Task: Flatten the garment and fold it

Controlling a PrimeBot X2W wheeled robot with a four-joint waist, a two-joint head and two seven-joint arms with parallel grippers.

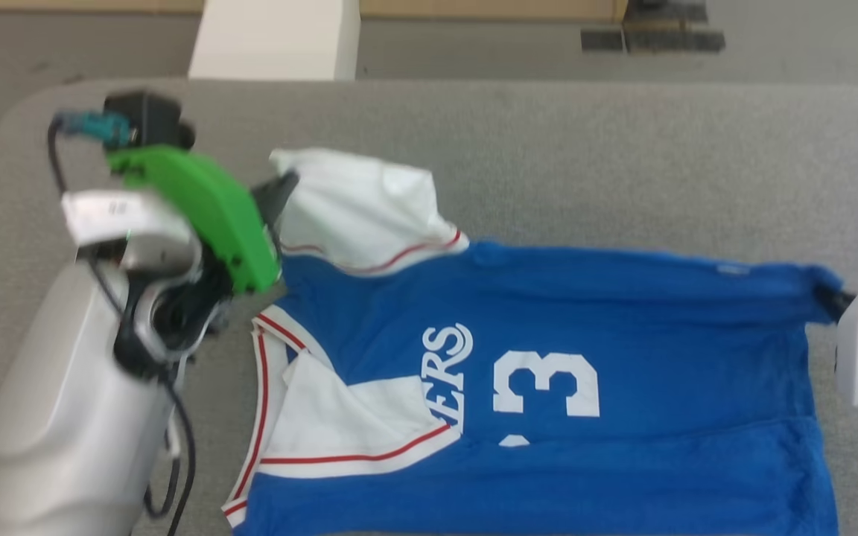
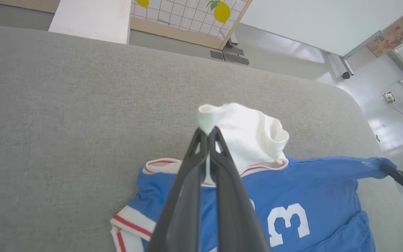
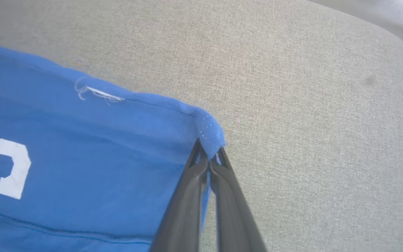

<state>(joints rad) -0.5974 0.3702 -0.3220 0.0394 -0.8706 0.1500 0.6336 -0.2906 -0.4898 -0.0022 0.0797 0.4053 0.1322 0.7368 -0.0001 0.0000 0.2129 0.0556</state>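
Lying chest-up across the surface (image 1: 623, 149), the garment (image 1: 548, 357) reaches its near edge. The left end effector (image 2: 207, 130) is clamped on the white far sleeve (image 2: 250, 136). The right end effector (image 3: 208, 154) is clamped on a blue hem corner (image 3: 208, 129) near the right edge.

One blue jersey T-shirt (image 1: 548, 327) is lying on one grey fabric-covered surface (image 1: 623, 149), showing two white sleeves (image 1: 358, 208) and one number 3 (image 1: 548, 383). Two grippers are pinching it, the left gripper (image 2: 207, 131) and the right gripper (image 3: 209, 155). Two lemon pictures (image 2: 221, 12) are showing on one gridded panel (image 2: 187, 17).
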